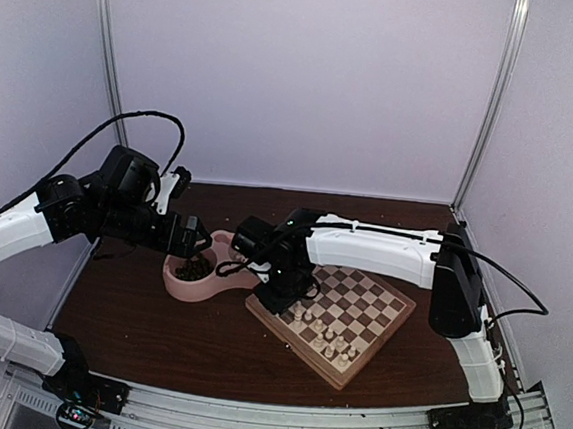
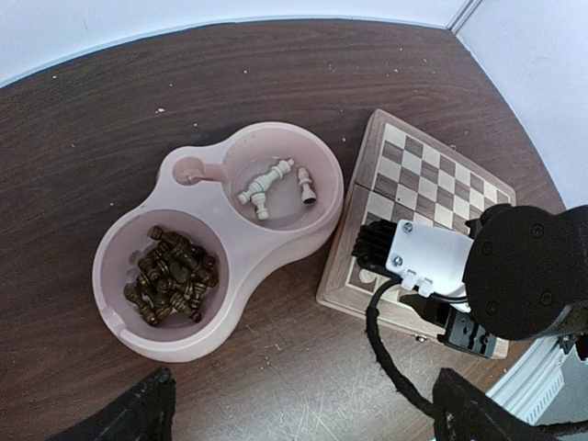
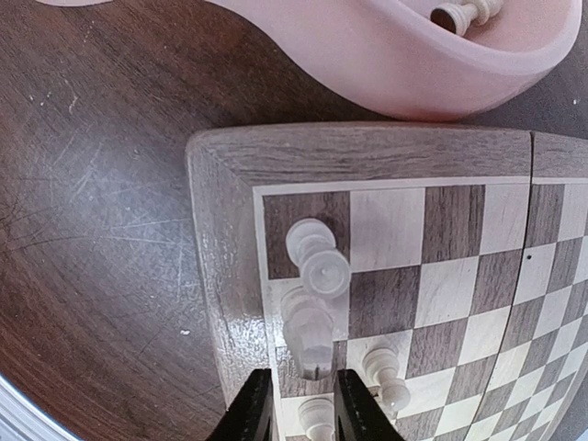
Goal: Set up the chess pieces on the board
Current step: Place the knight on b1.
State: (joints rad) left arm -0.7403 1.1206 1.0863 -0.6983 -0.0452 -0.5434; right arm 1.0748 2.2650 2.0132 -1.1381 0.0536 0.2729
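Hovering at board [image 3: 367, 152] corner, right gripper [image 3: 304, 406] slightly parted, 1 cream chess piece [image 3: 310, 338] at tips; left gripper [image 2: 303, 413] wide open, empty.

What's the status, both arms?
Left gripper open above pink dish. Right gripper straddling white piece near board corner, grip unclear. No obstruction seen.

I'm looking into a lab test cell: plain white walls [image 1: 299, 75], metal corner posts [image 1: 492, 102], robot arms [image 1: 384, 248] bolted to a bench [image 1: 156, 324].

White arm shells [image 1: 374, 250], black joints [image 1: 128, 186], looping black cables [image 1: 124, 120], silver screws [image 2: 406, 227].
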